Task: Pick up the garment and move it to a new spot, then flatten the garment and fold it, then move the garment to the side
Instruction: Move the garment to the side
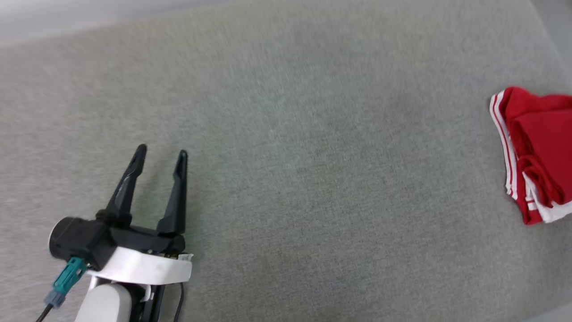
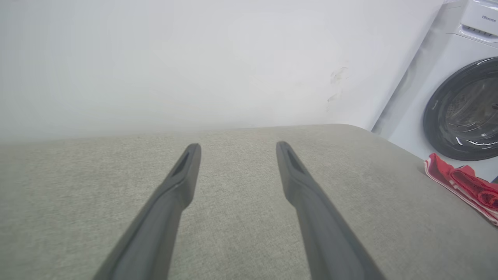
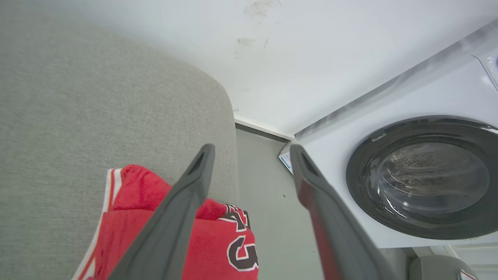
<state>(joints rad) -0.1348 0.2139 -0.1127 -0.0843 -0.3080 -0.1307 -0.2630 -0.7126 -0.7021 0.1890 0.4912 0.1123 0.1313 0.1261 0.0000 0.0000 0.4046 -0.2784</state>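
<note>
The garment point(image 1: 538, 152), a red shirt with white stripe trim, lies folded in a bundle at the right edge of the grey cushioned surface point(image 1: 290, 134). In the left wrist view the garment point(image 2: 463, 182) shows far to the right. In the right wrist view the garment point(image 3: 218, 245) lies below the fingers, its black lettering hanging over the surface's edge. My left gripper point(image 1: 161, 155) hovers open over the lower left of the surface, holding nothing; its fingers point(image 2: 186, 167) are spread over bare fabric. My right gripper point(image 3: 251, 151) stands open just above the garment, with nothing between its fingers.
A white washing machine point(image 3: 420, 175) with a dark round door stands to the right of the surface, across a strip of grey floor point(image 3: 272, 202). A white wall point(image 2: 194, 58) runs behind the surface.
</note>
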